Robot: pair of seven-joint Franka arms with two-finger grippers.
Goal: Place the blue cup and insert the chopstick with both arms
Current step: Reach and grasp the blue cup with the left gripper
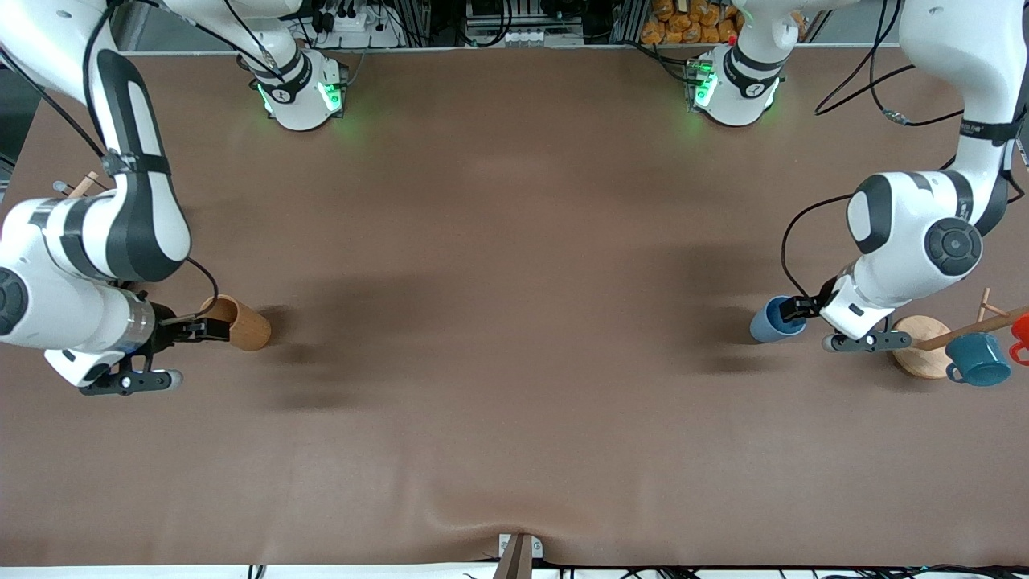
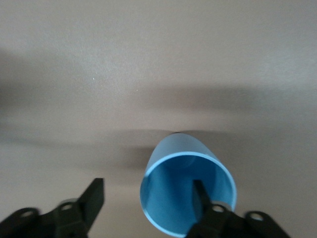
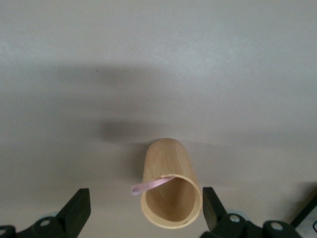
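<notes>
Chopstick (image 3: 148, 186) shows only from right wrist; both grippers' fingers spread apart.

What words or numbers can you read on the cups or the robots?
None can be read.
Blue cup: plain, no writing.
Brown wooden cup: plain, no writing.
Teal mug: no writing seen.
Black band on the left arm: small white print, too small to read.
Round marks on the two robot bases: too small to read.
</notes>
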